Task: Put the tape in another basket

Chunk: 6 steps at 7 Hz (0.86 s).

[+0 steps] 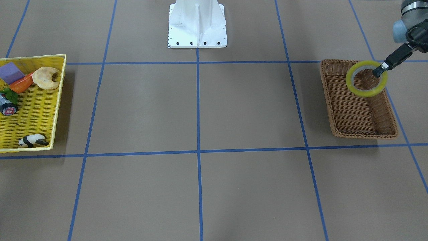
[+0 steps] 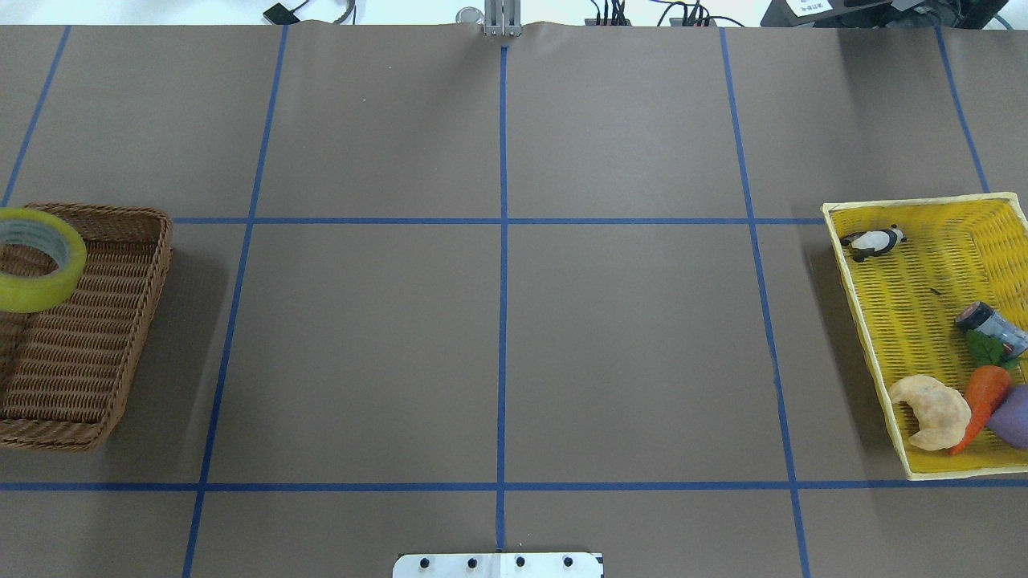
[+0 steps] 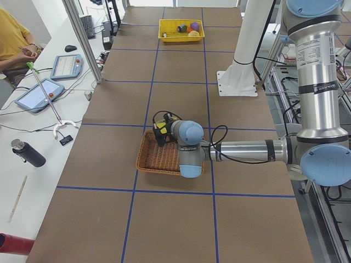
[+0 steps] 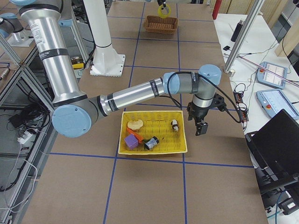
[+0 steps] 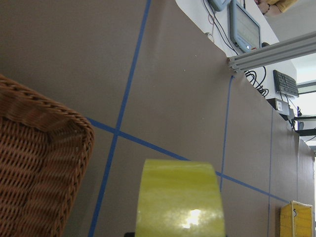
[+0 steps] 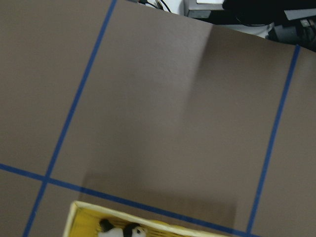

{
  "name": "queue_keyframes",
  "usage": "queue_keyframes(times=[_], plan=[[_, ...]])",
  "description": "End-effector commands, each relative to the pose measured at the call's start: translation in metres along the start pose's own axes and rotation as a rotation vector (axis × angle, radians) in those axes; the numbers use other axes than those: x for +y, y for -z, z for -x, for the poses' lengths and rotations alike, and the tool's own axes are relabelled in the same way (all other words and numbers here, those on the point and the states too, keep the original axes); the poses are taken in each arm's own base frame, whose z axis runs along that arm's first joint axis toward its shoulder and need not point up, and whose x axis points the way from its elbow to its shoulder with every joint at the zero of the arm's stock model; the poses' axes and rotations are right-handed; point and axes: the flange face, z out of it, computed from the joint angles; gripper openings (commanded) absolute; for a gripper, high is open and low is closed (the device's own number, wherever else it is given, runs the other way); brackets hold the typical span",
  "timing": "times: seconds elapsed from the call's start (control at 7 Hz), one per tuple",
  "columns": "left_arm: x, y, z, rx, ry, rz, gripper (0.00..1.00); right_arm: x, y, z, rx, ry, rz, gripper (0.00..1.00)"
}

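Observation:
The yellow-green tape roll (image 1: 351,84) hangs in the air over the far end of the brown wicker basket (image 1: 354,117). My left gripper (image 1: 380,71) is shut on the roll's rim and holds it tilted. In the overhead view the tape (image 2: 32,293) is over the basket (image 2: 96,337) at the left edge. The left wrist view shows the tape's side (image 5: 180,197) and a basket corner (image 5: 39,158). My right gripper (image 4: 202,127) hovers just outside the yellow basket (image 4: 159,135). It is open.
The yellow basket (image 1: 36,113) holds a toy panda (image 1: 31,140), a croissant (image 1: 45,77), a carrot (image 1: 20,84), a purple block (image 1: 11,72) and a small dark bottle (image 1: 7,106). The white post stands at the middle of the table's edge.

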Motion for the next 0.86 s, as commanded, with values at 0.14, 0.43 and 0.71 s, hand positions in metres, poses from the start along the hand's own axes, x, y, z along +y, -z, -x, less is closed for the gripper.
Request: queue_keyframes(times=[0.14, 0.43, 0.71], plan=[[-0.015, 0.004, 0.076, -0.007, -0.019, -0.012, 0.0, 0.04, -0.017, -0.032, 0.002, -0.003, 0.035, 1.0], [-0.022, 0.004, 0.08, 0.016, -0.045, -0.071, 0.0, 0.043, -0.02, -0.03, -0.043, -0.006, 0.023, 1.0], [-0.028, -0.004, 0.07, 0.028, -0.135, -0.083, 0.22, 0.043, -0.019, -0.029, -0.043, -0.008, 0.021, 1.0]])
